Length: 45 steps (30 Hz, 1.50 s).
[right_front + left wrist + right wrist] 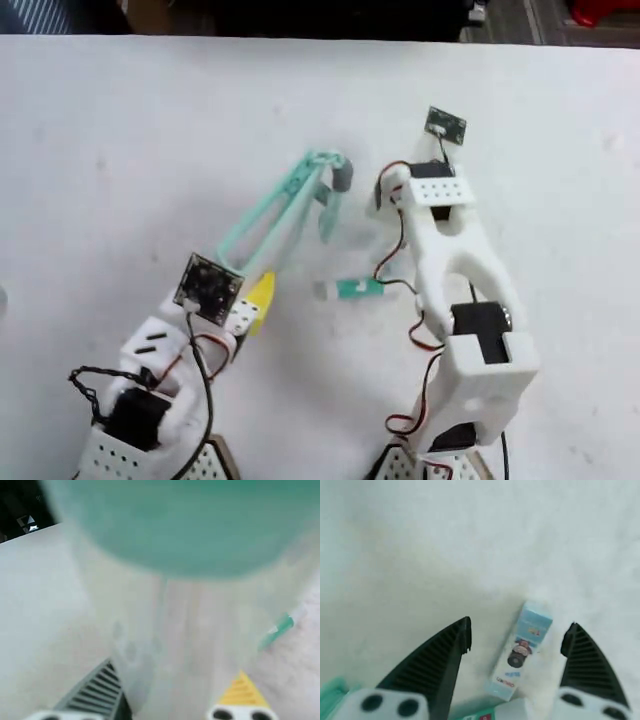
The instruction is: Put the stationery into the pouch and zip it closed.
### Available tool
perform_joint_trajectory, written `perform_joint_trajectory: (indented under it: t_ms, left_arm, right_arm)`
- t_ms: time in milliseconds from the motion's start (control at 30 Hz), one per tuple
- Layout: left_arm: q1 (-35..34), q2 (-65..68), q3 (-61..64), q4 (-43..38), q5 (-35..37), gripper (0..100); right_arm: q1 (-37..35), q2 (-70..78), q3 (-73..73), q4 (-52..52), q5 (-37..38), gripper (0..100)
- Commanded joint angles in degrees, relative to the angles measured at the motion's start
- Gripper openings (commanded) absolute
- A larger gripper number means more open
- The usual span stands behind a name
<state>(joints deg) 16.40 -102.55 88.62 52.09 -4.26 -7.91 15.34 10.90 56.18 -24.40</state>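
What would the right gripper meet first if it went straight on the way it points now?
Most likely the small light-blue box lying on the table between the open fingers of the right gripper, though depth is hard to judge.

setting: a robotics lab or workshop bench. indicators: a plain white table (120, 150) carries two white plastic arms (470, 330) standing side by side at its near edge. exposed red and black wiring (395, 250) runs along the links. a bare camera circuit board (446, 124) sits on one wrist. a dark floor strip (300, 18) lies beyond the table's far edge.
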Motion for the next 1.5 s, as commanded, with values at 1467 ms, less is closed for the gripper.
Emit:
perform_joint_trajectory:
  t_ms: [1467]
  left_arm:
    - [1.10,0.22,0.79,0.62,0.97,17]
  right_arm:
    - [2.77,12.62,-13.10,4.70,-0.44,1.6]
